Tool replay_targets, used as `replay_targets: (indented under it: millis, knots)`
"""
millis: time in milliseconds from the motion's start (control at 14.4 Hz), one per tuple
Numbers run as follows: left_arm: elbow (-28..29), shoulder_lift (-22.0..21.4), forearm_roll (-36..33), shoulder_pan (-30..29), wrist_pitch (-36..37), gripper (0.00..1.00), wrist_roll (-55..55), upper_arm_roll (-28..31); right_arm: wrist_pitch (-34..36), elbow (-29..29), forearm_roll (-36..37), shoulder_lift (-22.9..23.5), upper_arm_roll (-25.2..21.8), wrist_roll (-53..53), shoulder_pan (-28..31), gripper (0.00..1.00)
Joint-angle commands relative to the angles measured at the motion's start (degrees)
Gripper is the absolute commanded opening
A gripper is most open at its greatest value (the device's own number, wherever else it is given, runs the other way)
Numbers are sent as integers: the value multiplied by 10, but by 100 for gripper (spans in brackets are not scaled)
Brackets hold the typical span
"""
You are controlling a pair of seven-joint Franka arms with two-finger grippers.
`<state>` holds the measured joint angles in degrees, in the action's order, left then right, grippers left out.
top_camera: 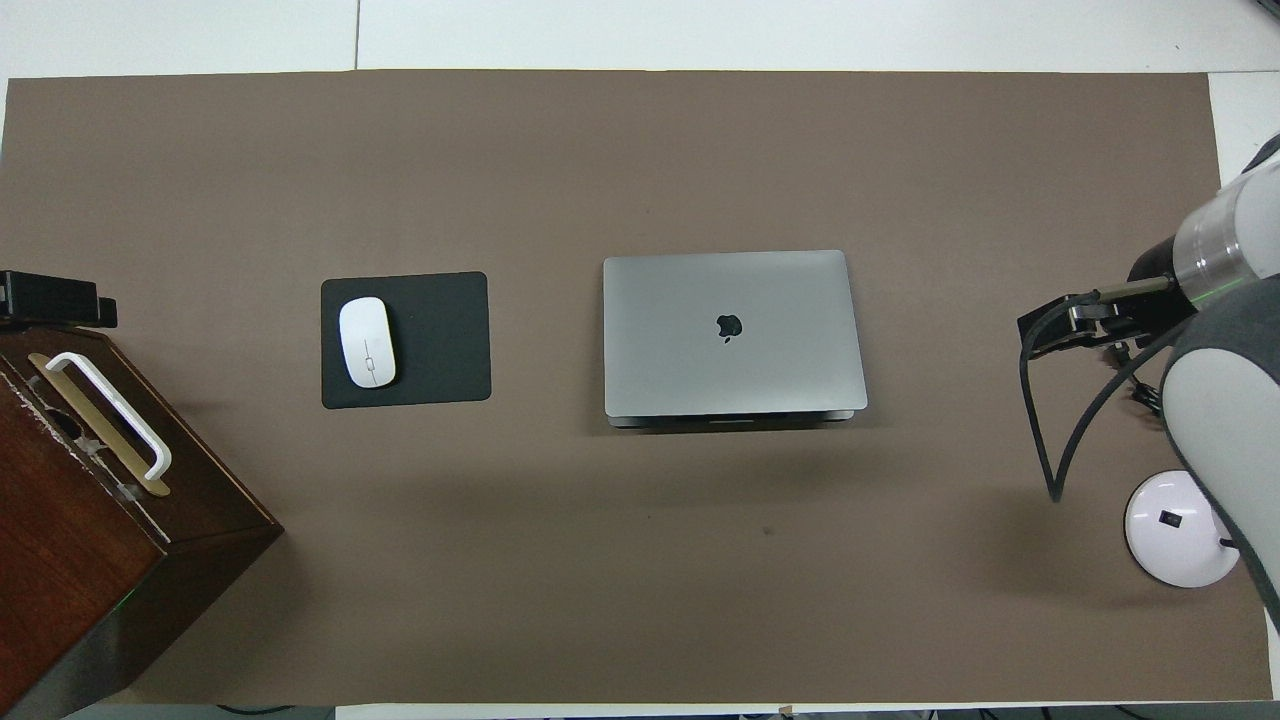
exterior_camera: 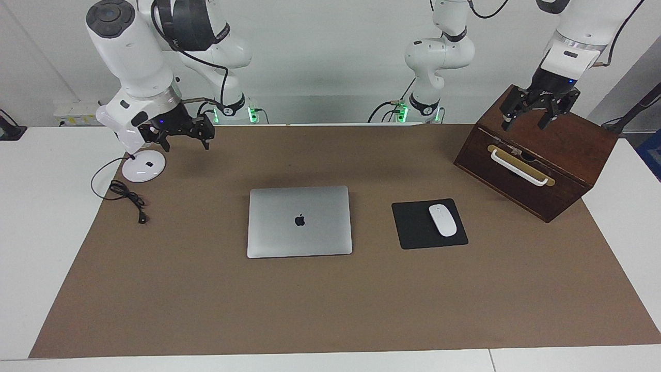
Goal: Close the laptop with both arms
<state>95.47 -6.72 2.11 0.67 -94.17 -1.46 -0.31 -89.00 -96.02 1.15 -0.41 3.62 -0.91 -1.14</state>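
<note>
The silver-grey laptop (exterior_camera: 299, 221) (top_camera: 733, 333) lies flat in the middle of the brown mat with its lid down and the dark apple logo facing up. Neither gripper touches it. My left gripper (exterior_camera: 524, 124) (top_camera: 58, 299) hangs open over the top of the wooden box at the left arm's end of the table, with nothing between its fingers. My right gripper (exterior_camera: 188, 146) (top_camera: 1042, 335) hangs open over the mat at the right arm's end, beside the white round base, also holding nothing.
A dark wooden box (exterior_camera: 568, 150) with a white handle (exterior_camera: 518, 167) stands at the left arm's end. A black mouse pad (exterior_camera: 413, 227) with a white mouse (exterior_camera: 442, 220) lies beside the laptop. A white round base (exterior_camera: 143, 166) and black cable (exterior_camera: 126, 194) sit at the right arm's end.
</note>
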Motion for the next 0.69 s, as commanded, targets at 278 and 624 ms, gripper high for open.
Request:
replay_targets:
  millis: [278, 624]
  knots:
    - [-16, 32, -10, -5, 85, 100, -7, -5, -11, -13, -6, -12, 2, -2, 7, 100]
    - [-16, 34, -12, -18, 66, 100, 50, -10, -11, -13, -6, -11, 2, -2, 8, 100]
